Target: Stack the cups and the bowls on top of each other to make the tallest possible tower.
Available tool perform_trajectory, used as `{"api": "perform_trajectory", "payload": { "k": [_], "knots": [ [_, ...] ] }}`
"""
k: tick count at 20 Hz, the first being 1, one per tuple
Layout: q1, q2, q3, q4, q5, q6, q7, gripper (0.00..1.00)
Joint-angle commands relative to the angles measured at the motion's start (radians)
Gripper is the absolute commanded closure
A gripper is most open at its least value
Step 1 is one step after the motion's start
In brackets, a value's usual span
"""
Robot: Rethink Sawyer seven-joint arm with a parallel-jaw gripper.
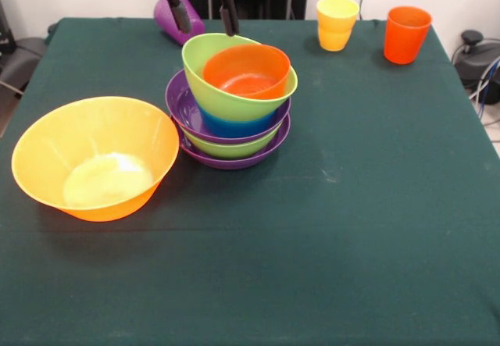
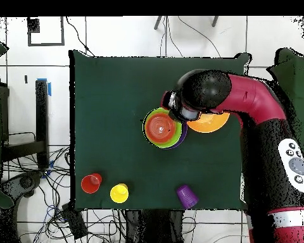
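The tower (image 1: 232, 131) stands mid-table: a purple bowl at the bottom, then green, purple, blue and green bowls, with a small red-orange bowl (image 1: 246, 71) tilted in the top green bowl (image 1: 201, 58). It also shows in the overhead view (image 2: 161, 128). My gripper (image 1: 203, 12) hangs open and empty just above the tower's front-left edge. The very large yellow-orange bowl (image 1: 94, 158) sits alone to the tower's left. In the overhead view (image 2: 213, 123) it is mostly hidden under my arm (image 2: 243, 95). The ribbed purple cup (image 1: 170, 19) lies on its side behind the gripper.
Stacked yellow-orange cups (image 1: 337, 23) and an orange-red cup (image 1: 406, 33) stand at the far right of the green table (image 1: 351, 205). In the overhead view the red cup (image 2: 91, 183), yellow cups (image 2: 119, 193) and purple cup (image 2: 187, 196) line the bottom edge.
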Motion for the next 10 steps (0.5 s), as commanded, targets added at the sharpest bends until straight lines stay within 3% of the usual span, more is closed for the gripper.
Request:
{"api": "perform_trajectory", "payload": {
  "k": [1, 5, 10],
  "knots": [
    [-0.015, 0.018, 0.068, -0.069, -0.087, 0.094, -0.312, 0.0],
    [-0.014, 0.05, 0.076, -0.112, -0.108, 0.092, -0.323, 0.0],
    [0.002, 0.133, 0.091, -0.237, -0.143, 0.133, -0.362, 0.0]
  ]
}}
